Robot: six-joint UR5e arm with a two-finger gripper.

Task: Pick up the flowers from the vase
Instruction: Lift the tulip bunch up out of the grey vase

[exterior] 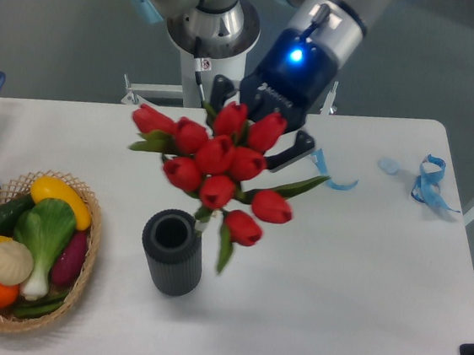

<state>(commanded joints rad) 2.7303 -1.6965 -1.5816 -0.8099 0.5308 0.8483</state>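
Above the white table (362,275), the UR5e arm's gripper (253,141) is clamped on the bunch of red tulips (221,167), which hangs clear of the dark ribbed vase (171,251), its mouth empty. Trailing leaves and stem ends dangle just beside the vase rim; a sideways swing could snag it and tip the vase toward the wicker basket (81,284), or loosen stems from the grip.

Raised gripper (253,141) apparently clamped, pointing down-left
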